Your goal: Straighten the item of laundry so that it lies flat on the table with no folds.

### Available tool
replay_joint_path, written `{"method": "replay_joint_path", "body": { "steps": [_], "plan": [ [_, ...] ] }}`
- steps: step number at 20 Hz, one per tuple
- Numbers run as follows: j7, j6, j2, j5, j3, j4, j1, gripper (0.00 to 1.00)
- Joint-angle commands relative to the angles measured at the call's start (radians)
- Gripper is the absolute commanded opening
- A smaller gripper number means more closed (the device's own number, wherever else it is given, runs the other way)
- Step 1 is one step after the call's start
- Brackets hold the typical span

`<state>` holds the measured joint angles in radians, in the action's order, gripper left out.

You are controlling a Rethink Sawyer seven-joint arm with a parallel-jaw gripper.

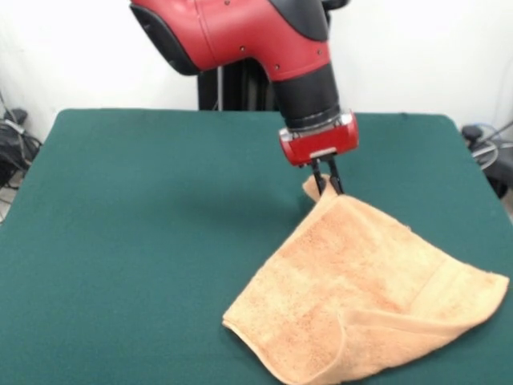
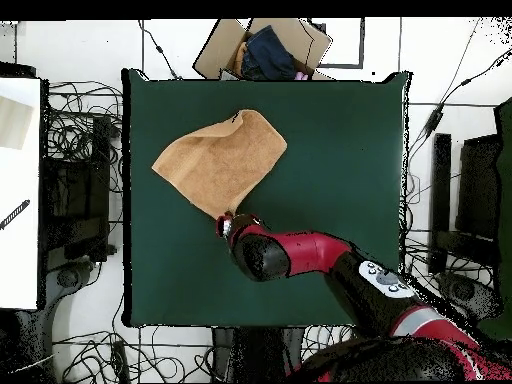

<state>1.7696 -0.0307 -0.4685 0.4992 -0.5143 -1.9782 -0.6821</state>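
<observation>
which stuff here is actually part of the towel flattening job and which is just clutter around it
Part of the job:
- peach-orange towel, still folded over
- green table
- gripper, shut on the towel's corner

Just lying about:
- cardboard box with dark cloth inside, beyond the table
- cables on the floor

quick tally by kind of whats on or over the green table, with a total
peach-orange terry-cloth towel: 1
red and black robot arm: 1
gripper, shut on a towel corner: 1
dark green felt-topped table: 1
total: 4
</observation>
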Motion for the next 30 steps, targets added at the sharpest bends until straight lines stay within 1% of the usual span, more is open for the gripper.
{"method": "replay_joint_path", "body": {
  "steps": [1, 6, 8, 13, 16, 19, 30],
  "plan": [
    [0.081, -0.018, -0.088, 0.045, 0.014, -0.123, -0.022, 0.00],
    [0.082, -0.038, -0.155, 0.029, -0.005, -0.195, -0.053, 0.00],
    [0.082, -0.041, -0.165, 0.025, -0.010, -0.210, -0.060, 0.00],
    [0.066, -0.051, -0.148, 0.028, -0.016, -0.215, -0.087, 0.00],
    [0.065, -0.030, -0.113, 0.047, 0.008, -0.209, -0.087, 0.00],
    [0.077, 0.012, -0.085, 0.073, 0.053, -0.207, -0.068, 0.00],
    [0.109, 0.071, -0.089, 0.095, 0.098, -0.227, -0.039, 0.00]
  ]
}}
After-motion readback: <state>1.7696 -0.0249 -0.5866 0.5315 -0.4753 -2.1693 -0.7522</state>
